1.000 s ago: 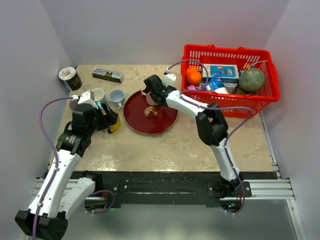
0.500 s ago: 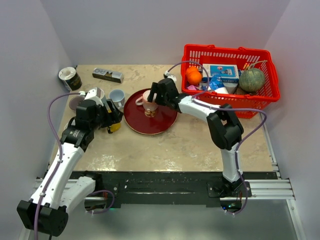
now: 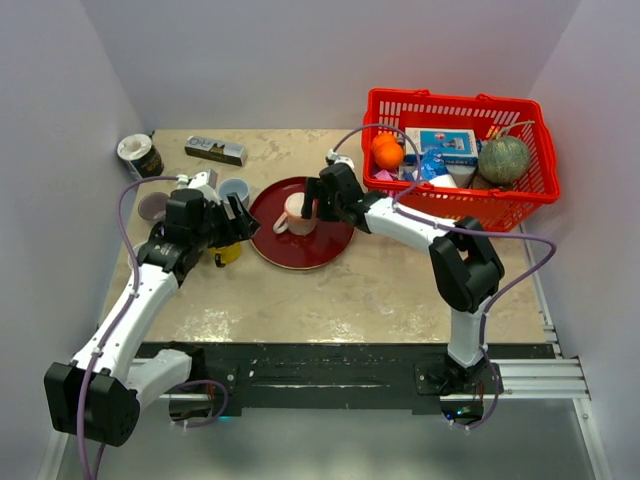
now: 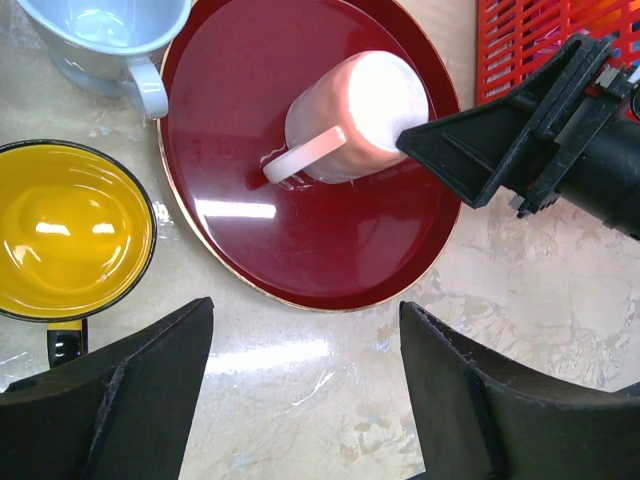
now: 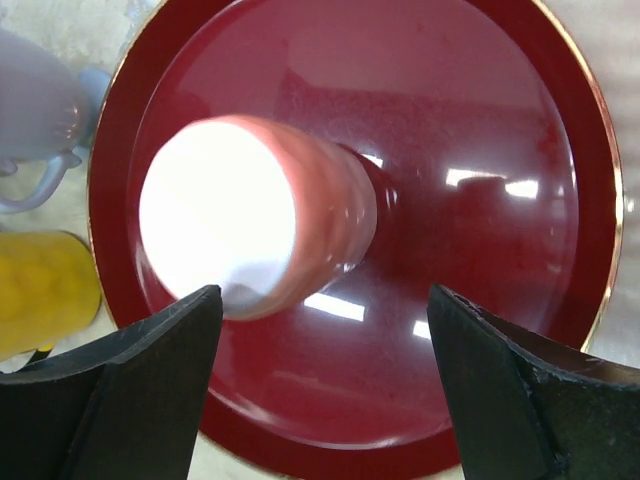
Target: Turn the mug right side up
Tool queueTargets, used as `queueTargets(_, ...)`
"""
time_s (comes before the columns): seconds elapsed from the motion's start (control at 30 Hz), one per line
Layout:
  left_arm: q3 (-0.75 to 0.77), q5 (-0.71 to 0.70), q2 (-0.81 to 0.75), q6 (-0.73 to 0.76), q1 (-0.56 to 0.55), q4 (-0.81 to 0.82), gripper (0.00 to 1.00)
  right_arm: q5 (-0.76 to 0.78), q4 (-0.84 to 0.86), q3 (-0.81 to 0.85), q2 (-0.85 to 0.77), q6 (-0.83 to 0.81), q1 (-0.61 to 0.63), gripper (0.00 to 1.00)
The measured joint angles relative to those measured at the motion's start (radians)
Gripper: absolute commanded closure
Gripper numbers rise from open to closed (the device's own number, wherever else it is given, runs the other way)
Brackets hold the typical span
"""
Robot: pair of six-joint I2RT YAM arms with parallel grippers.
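Observation:
A pink mug (image 3: pixel 296 217) stands on a dark red plate (image 3: pixel 322 247) with its flat white end up, handle pointing left. It also shows in the left wrist view (image 4: pixel 345 120) and the right wrist view (image 5: pixel 250 215). My right gripper (image 3: pixel 314 206) is open at the mug's right side, and one black finger (image 4: pixel 470 160) reaches its upper wall. In the right wrist view (image 5: pixel 323 295) the mug sits just beyond the left fingertip. My left gripper (image 3: pixel 238 226) is open and empty, high over the table at the plate's left near edge (image 4: pixel 305 312).
A yellow mug (image 4: pixel 65 230) and a light blue mug (image 4: pixel 110 30) stand left of the plate. A red basket (image 3: pixel 540 125) of groceries is at the back right. A small box (image 3: pixel 215 150) and a black-and-white tub (image 3: pixel 137 156) lie at the back left.
My right gripper has moved toward the table's near edge, still at the mug, which now stands nearer the plate's middle. My left gripper has moved right toward the plate.

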Motion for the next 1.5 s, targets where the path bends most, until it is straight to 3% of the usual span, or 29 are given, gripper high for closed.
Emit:
queueTargets(0.13, 0.0, -0.016, -0.023, 0.0, 0.0, -0.002, 0.21, 0.111, -0.063, 0.0, -0.034, 0.058, 0.061, 0.13)
queueTargets(0.43, 0.013, -0.111, -0.187, 0.001, 0.0, -0.04, 0.2, 0.359, -0.198, 0.107, -0.006, 0.37, 0.343, 0.12)
queueTargets(0.73, 0.015, -0.163, -0.275, 0.002, 0.0, -0.116, 0.19, 0.513, -0.298, 0.27, 0.219, 0.698, 0.309, 0.14)
queueTargets(0.9, 0.015, -0.167, -0.299, 0.006, 0.0, -0.146, 0.19, 0.571, -0.334, 0.415, 0.336, 0.765, 0.306, 0.14)
queueTargets(1.17, 0.015, -0.18, -0.303, 0.044, 0.0, -0.171, 0.18, 0.64, -0.38, 0.492, 0.356, 0.86, 0.307, 0.17)
queueTargets(1.33, 0.015, -0.187, -0.303, 0.046, 0.0, -0.178, 0.18, 0.639, -0.412, 0.488, 0.357, 0.903, 0.292, 0.23)
queueTargets(1.43, 0.015, -0.187, -0.303, 0.045, 0.0, -0.179, 0.18, 0.639, -0.416, 0.467, 0.356, 0.915, 0.278, 0.35)
queueTargets(1.5, 0.013, -0.187, -0.303, 0.045, 0.0, -0.178, 0.17, 0.639, -0.416, 0.445, 0.355, 0.92, 0.269, 0.38)
